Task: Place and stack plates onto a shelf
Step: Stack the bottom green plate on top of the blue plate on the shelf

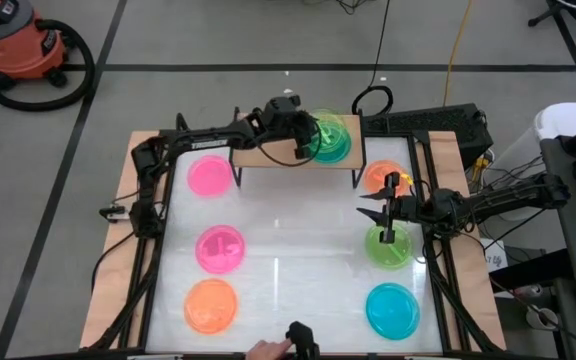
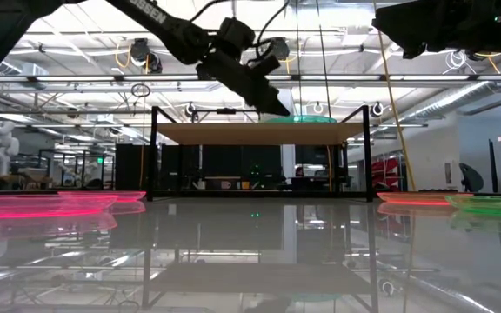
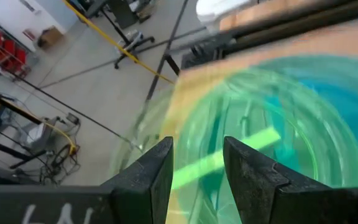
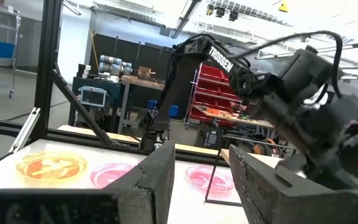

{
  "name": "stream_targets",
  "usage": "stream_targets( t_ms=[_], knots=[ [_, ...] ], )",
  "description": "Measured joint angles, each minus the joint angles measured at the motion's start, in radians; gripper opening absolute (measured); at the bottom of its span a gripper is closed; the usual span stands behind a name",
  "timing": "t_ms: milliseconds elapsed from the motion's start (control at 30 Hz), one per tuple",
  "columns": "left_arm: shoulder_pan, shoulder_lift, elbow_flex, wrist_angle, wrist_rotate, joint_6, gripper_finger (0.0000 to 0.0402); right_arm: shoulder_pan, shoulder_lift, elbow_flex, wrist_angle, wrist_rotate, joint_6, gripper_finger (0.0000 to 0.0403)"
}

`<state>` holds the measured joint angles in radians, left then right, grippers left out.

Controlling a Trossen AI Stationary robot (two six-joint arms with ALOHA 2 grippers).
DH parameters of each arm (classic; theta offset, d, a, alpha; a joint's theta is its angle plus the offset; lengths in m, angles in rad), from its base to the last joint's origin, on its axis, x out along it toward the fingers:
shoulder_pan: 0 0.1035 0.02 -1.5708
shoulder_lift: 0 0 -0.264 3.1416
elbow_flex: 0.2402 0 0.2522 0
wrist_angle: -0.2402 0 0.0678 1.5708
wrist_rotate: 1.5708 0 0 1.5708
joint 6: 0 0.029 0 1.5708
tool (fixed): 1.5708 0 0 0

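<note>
Seven plates visible in the high view, possibly eight given the stack. On the white surface (image 1: 288,290): two pink plates, one at upper left (image 1: 209,177) and one mid-left (image 1: 220,249); two orange plates, one at lower left (image 1: 211,305) and one at right of centre under the right arm (image 1: 380,177); one green plate (image 1: 389,249) mid-right; one blue plate (image 1: 393,309) lower right. On the shelf (image 1: 268,153), top centre, sits a green plate (image 1: 330,138); the left wrist view shows blue beneath it (image 3: 347,118), so a blue plate seems stacked under the green.

All plates are round, translucent, same size. The shelf is a light-wood board on thin black legs.

Left gripper (image 1: 308,140) is over the shelf at the stack's left edge, jaws spread with a gap, nothing between them. Right gripper (image 1: 389,210) hovers mid-right between the orange and green plates, jaws spread, empty.

A person's hand (image 1: 265,349) shows at the bottom edge, centre.
</note>
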<state>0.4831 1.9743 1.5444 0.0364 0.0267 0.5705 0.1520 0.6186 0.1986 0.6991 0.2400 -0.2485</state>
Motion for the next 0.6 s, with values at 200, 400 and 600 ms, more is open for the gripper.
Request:
stream_targets(
  t_ms=[200, 400, 600],
  knots=[
    [-0.01, 0.003, 0.0, -0.034, 0.001, -0.005, 0.0147, 0.0, 0.0, 0.0, 0.0, 0.001, -0.006, 0.0137],
    [-0.046, 0.005, 0.0, -0.044, 0.003, -0.031, 0.0147, 0.0, 0.0, 0.0, 0.0, 0.002, -0.01, 0.0137],
    [-0.067, 0.005, 0.0, -0.066, 0.003, -0.027, 0.0147, 0.0, 0.0, 0.0, 0.0, 0.001, -0.001, 0.0137]
  ],
)
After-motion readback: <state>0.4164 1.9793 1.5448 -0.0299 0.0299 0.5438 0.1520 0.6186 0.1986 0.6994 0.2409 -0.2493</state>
